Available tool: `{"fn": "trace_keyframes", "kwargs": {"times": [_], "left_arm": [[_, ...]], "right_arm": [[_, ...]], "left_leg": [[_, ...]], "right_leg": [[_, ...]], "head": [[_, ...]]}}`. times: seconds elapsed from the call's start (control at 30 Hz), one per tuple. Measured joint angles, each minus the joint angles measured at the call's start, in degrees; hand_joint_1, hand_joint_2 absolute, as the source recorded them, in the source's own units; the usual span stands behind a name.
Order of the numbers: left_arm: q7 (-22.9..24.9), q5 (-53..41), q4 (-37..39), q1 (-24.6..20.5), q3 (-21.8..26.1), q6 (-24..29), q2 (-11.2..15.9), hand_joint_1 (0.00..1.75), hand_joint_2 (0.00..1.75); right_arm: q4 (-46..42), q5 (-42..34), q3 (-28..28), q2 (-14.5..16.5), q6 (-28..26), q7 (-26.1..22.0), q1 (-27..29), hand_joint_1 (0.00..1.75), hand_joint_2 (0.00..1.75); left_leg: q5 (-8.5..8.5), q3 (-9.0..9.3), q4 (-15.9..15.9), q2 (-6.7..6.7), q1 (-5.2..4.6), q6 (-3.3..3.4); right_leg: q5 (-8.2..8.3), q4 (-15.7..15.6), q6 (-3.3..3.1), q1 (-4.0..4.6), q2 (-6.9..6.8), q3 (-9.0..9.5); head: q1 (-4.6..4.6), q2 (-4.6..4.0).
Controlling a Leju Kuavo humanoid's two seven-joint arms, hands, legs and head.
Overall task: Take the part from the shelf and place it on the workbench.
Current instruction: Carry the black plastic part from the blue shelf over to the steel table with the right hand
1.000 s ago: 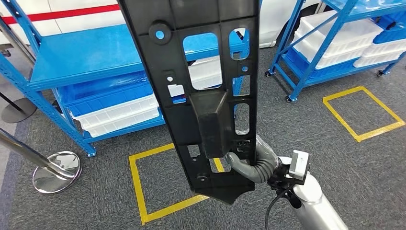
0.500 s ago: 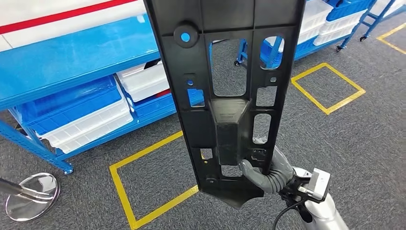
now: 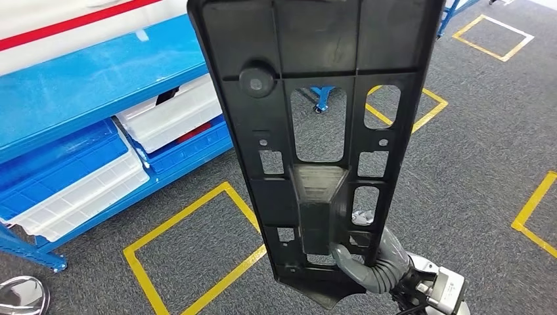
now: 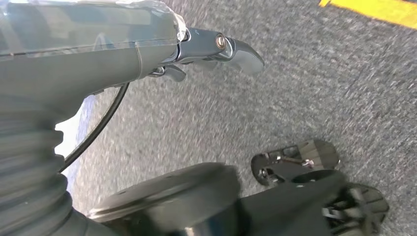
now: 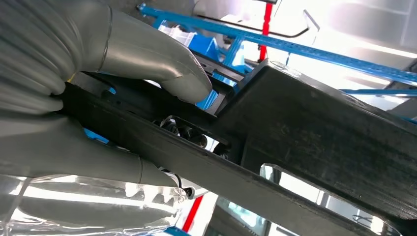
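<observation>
Above grey carpet, right hand [image 3: 374, 262] gripping black part [image 3: 315, 131]

Lying across the grey carpet [image 3: 479, 164]: yellow tape squares [image 3: 197, 252]. Stacking white bins [image 3: 172, 115] and blue bins [image 3: 62, 164] on a lower level at the left, some jutting past the edge. Showing a shiny metal stand base [image 3: 23, 296] at the lower left corner, near a blue frame foot.
</observation>
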Motion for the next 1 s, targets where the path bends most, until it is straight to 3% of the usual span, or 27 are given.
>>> {"fn": "trace_keyframes", "kwargs": {"times": [0.03, 0.1, 0.17, 0.2, 0.27, 0.33, 0.37, 0.47, 0.53, 0.6, 0.63, 0.67, 0.7, 0.73, 0.77, 0.83, 0.9, 0.97, 1.0], "left_arm": [[-0.02, -0.01, 0.01, 0.0, -0.01, 0.0, -0.04, 0.0, 1.75], [-0.01, -0.01, 0.01, 0.16, -0.02, 0.0, -0.08, 0.0, 1.75], [0.04, 0.03, 0.01, 0.41, -0.02, -0.01, -0.06, 0.0, 1.75], [0.02, 0.05, 0.01, 0.46, -0.02, -0.01, -0.05, 0.0, 1.75], [-0.22, 0.14, 0.01, 0.44, -0.02, 0.01, -0.03, 0.0, 1.75], [-0.74, 0.34, -0.01, 0.35, -0.01, 0.08, 0.04, 0.0, 1.75], [-0.99, 0.45, -0.01, 0.27, 0.0, 0.14, 0.08, 0.0, 1.75], [-1.6, 0.66, -0.01, -0.41, 0.02, 0.4, 0.28, 0.0, 1.75], [-2.05, 0.67, -0.02, -1.14, 0.02, 0.67, 0.56, 0.0, 1.75], [-2.28, 0.65, -0.03, -1.64, 0.02, 1.13, 1.03, 0.0, 1.75], [-2.26, 0.63, -0.03, -1.71, 0.02, 1.36, 1.3, 0.0, 1.75], [-2.18, 0.62, -0.03, -1.69, 0.02, 1.56, 1.61, 0.0, 1.75], [-2.03, 0.62, -0.03, -1.62, 0.03, 1.75, 1.91, 0.0, 1.75], [-1.83, 0.63, -0.03, -1.52, 0.03, 1.93, 2.18, 0.0, 1.75], [-1.58, 0.64, -0.03, -1.41, 0.04, 2.1, 2.47, 0.0, 1.75], [-1.04, 0.66, -0.03, -0.9, 0.07, 2.36, 3.15, 0.0, 1.75], [-0.47, 0.63, -0.03, -0.13, 0.09, 2.48, 3.82, 0.0, 1.75], [0.22, 0.5, -0.03, 0.54, 0.11, 2.48, 4.26, 0.0, 1.75], [0.6, 0.4, -0.03, 0.77, 0.12, 2.4, 4.43, 0.0, 1.75]], "right_arm": [[-0.23, 0.01, -0.12, 0.02, -0.01, -0.01, 0.13, 1.75, 1.75], [-0.45, 0.03, -0.28, 0.13, 0.01, -0.03, 0.25, 1.75, 1.75], [-0.47, 0.03, -0.32, 0.23, 0.06, -0.03, 0.48, 1.75, 1.75], [-0.47, 0.05, -0.33, 0.25, 0.14, -0.02, 0.6, 1.75, 1.75], [-0.47, 0.11, -0.33, 0.25, 0.44, -0.17, 0.74, 1.75, 1.75], [-0.44, 0.11, -0.33, 0.26, 0.92, -0.56, 0.67, 1.75, 1.75], [-0.39, 0.06, -0.33, 0.27, 1.19, -0.79, 0.55, 1.75, 1.75], [0.06, -0.14, -0.33, 0.27, 2.1, -1.35, -0.34, 1.75, 1.75], [0.43, -0.29, -0.32, 0.27, 2.75, -1.73, -1.25, 1.75, 1.75], [0.91, -0.63, -0.31, 0.25, 3.56, -2.36, -2.05, 1.75, 1.75], [1.25, -0.84, -0.31, 0.23, 4.01, -2.72, -2.29, 1.75, 1.75], [1.61, -1.0, -0.31, 0.23, 4.36, -3.04, -2.41, 1.75, 1.75], [1.97, -1.08, -0.31, 0.23, 4.61, -3.26, -2.47, 1.75, 1.75], [2.28, -1.08, -0.31, 0.23, 4.73, -3.43, -2.5, 1.75, 1.75], [2.54, -1.03, -0.31, 0.23, 4.77, -3.54, -2.53, 1.75, 1.75], [2.93, -0.96, -0.31, 0.23, 4.78, -3.71, -2.59, 1.75, 1.75], [3.29, -0.99, -0.31, 0.23, 4.74, -4.01, -2.52, 1.75, 1.75], [3.7, -1.11, -0.38, 0.29, 4.66, -4.52, -2.21, 1.75, 1.75], [3.98, -1.15, -0.48, 0.33, 4.6, -4.83, -2.08, 1.75, 1.75]], "left_leg": [[0.32, 0.08, -0.44, 0.81, 0.16, 0.19], [0.52, 0.03, -0.61, 2.45, 0.07, 0.37], [0.48, -0.17, -0.49, 4.12, -0.03, 0.33], [0.43, -0.23, -0.43, 4.93, -0.03, 0.26], [0.21, -0.23, -0.21, 6.31, -0.02, -0.06], [-0.15, -0.16, 0.11, 7.35, -0.3, -0.63], [-0.3, -0.12, 0.23, 7.81, -0.44, -0.91], [-0.66, 0.03, 0.41, 8.95, -0.47, -1.86], [-2.62, -0.94, 2.88, 6.98, -0.2, -2.43], [-6.39, -3.92, 9.67, 4.1, -0.03, -2.7], [-7.95, -5.7, 13.55, 3.47, -0.02, -2.73], [-8.59, -7.01, 16.28, 3.17, -0.03, -2.7], [-8.06, -7.48, 17.02, 3.0, -0.04, -2.58], [-6.51, -6.95, 15.54, 2.84, -0.05, -2.37], [-4.23, -5.57, 12.15, 2.36, -0.08, -2.06], [-0.94, -2.52, 4.74, -0.19, -0.07, -1.38], [-0.25, -1.19, 1.4, -1.81, -0.17, -1.04], [0.06, -0.89, 0.64, -0.75, -0.13, -0.71], [0.37, -0.68, 0.15, -0.11, -0.04, -0.41]], "right_leg": [[-1.28, 1.85, 0.23, 0.1, -1.55, -0.9], [-5.14, 8.54, 0.64, -0.16, -4.73, -3.92], [-7.06, 13.92, 1.06, -0.62, -5.74, -6.14], [-6.49, 13.75, 1.22, -0.81, -6.01, -5.76], [-3.39, 7.45, 1.34, -1.03, -7.36, -1.81], [-1.62, 0.79, 0.8, -0.66, -9.6, 1.99], [-1.48, -0.74, 0.42, -0.45, -10.17, 2.73], [-1.31, -1.16, -0.79, -0.26, -8.65, 2.4], [-0.94, -1.46, -1.56, -0.45, -7.5, 2.28], [-0.7, -1.52, -2.08, -0.41, -6.39, 2.12], [-0.64, -1.49, -2.22, -0.3, -5.75, 2.05], [-0.6, -1.43, -2.3, -0.19, -5.01, 2.01], [-0.58, -1.35, -2.34, -0.08, -4.2, 1.99], [-0.57, -1.26, -2.35, 0.01, -3.4, 2.0], [-0.57, -1.16, -2.35, 0.08, -2.6, 2.02], [-0.52, -0.93, -2.2, 0.13, -1.19, 1.88], [-0.25, -0.81, -1.63, -0.1, 0.1, 1.42], [0.09, -0.93, -0.86, -0.33, 1.12, 1.06], [-0.11, -0.7, -0.58, -0.26, 0.5, 0.88]], "head": [[0.01, 0.0], [0.01, 0.0], [0.01, 0.0], [0.01, 0.0], [0.01, 0.0], [0.01, 0.0], [0.0, -0.01], [-0.01, -0.01], [-0.01, 0.0], [-0.01, 0.0], [-0.01, 0.0], [-0.01, 0.0], [-0.01, 0.0], [-0.01, 0.0], [-0.01, 0.0], [-0.01, 0.0], [-0.01, 0.0], [-0.01, 0.0], [-0.01, 0.0]]}}
